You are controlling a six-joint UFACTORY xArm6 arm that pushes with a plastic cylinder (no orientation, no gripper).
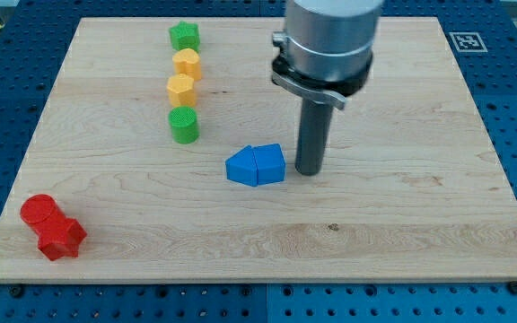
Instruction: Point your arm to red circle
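The red circle point(40, 212) lies near the board's lower left corner, touching a second red block point(62, 238) of angular shape just below and right of it. My tip point(310, 170) rests on the board near the middle, far to the right of the red circle. It stands just right of two blue blocks point(256, 165) that sit pressed together.
A column of blocks stands at the upper left: a green one point(185, 37), two yellow ones point(188, 64) point(180, 89), and a green cylinder point(184, 125). The wooden board point(402, 224) lies on a blue perforated table; a marker tag point(466, 41) sits at the upper right.
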